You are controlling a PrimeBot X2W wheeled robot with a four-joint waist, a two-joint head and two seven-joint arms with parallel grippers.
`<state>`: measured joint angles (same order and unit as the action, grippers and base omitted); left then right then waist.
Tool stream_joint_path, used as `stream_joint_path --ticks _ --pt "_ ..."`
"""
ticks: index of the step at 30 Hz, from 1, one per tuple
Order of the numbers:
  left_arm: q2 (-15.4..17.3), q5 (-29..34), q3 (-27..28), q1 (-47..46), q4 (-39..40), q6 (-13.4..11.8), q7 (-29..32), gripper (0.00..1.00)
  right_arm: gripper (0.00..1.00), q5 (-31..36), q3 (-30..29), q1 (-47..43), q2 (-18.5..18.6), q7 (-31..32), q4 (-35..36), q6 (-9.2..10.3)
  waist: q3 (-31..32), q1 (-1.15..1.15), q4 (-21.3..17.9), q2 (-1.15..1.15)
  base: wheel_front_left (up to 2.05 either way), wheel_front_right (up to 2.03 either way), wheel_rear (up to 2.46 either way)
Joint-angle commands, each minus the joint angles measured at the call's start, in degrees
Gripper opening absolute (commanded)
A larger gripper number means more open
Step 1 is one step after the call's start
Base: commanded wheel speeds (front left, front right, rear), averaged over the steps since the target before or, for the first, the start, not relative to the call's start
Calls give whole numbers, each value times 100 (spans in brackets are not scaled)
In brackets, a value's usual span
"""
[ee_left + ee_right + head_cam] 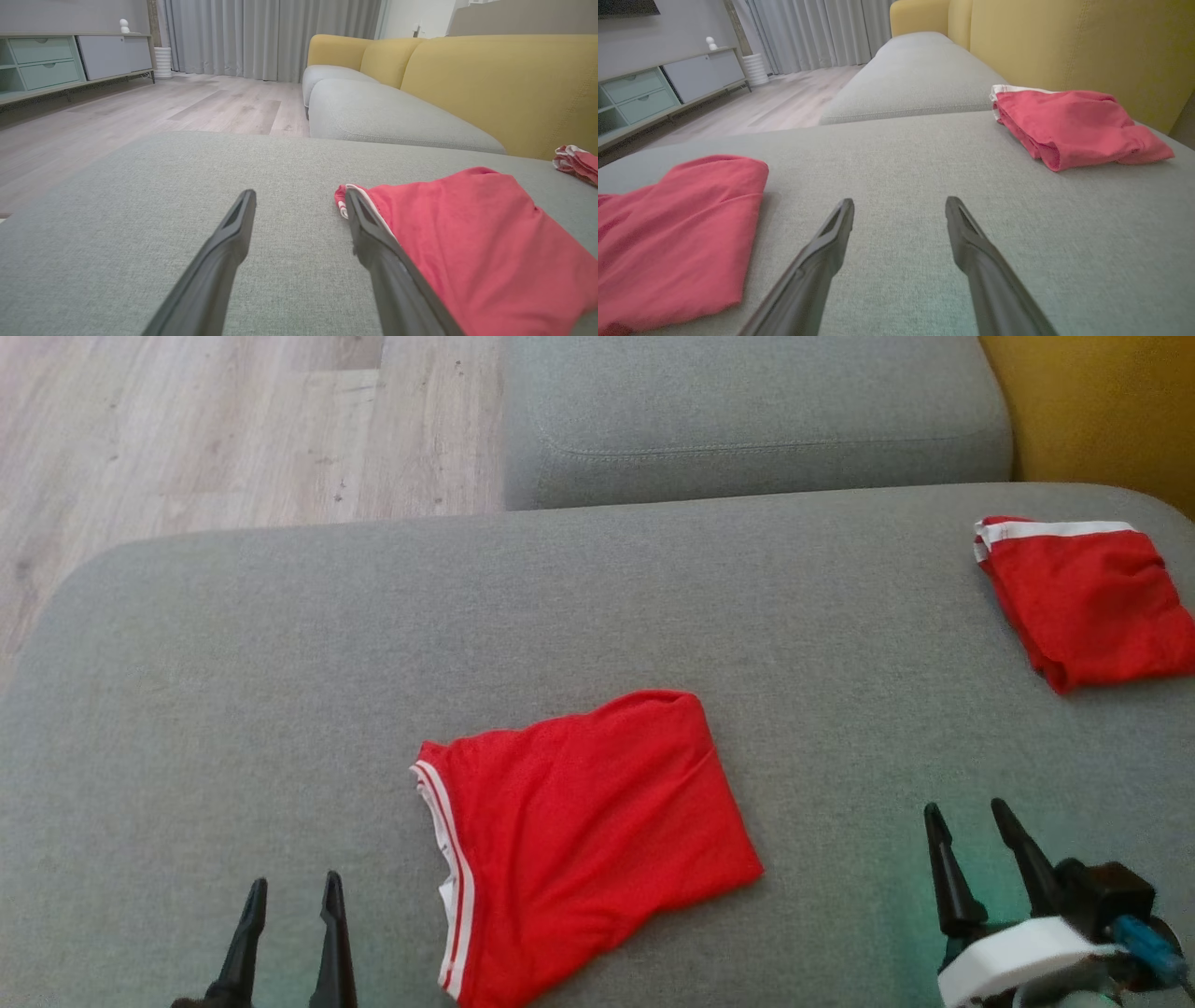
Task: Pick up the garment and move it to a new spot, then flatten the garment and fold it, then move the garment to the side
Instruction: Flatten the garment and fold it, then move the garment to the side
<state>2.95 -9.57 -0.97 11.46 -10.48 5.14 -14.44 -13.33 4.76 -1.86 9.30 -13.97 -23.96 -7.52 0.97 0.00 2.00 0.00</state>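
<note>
Folded red fabric garment [588,840], white-trimmed: flat at centre of grey fabric sofa cushion [280,663]. Second folded red garment [1088,597]: 2 o'clock. Left gripper [294,879], 7 o'clock: fingers spread, empty. Right gripper [963,805], 5 o'clock: likewise.

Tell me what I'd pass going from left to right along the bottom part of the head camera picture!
left tool → folded red garment → right tool
</note>
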Motion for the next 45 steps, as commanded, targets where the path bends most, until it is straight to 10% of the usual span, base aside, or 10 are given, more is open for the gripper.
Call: stream_joint_path --ticks 1,12,27,28,34,45 --pt "-7 30 208 -177 185 34 -56 100 100 -54 129 216 60 -95 244 3 -2 0 22 0 0 0 0" --pt "-7 -74 83 -281 324 21 -56 100 100 -1528 1082 1072 -9 2305 1032 3 -245 0 212 0 0 0 0" --pt "-7 -192 -464 -734 110 20 -56 100 100 -2157 1309 2245 -584 4105 -1246 3 -548 0 793 0 0 0 0" --pt "-7 -219 -498 -765 122 -13 -56 100 0 -2290 1268 2454 -614 4029 -1400 3 -576 0 808 0 0 0 0" --pt "-7 -262 -454 -780 217 -59 -56 100 0 -2131 828 3528 -483 3439 -1654 3 -778 0 408 0 0 0 0" --pt "10 33 -669 -1365 273 159 -56 100 0 -1081 -404 5379 942 3339 -2028 3 -1692 0 -135 0 0 0 0"
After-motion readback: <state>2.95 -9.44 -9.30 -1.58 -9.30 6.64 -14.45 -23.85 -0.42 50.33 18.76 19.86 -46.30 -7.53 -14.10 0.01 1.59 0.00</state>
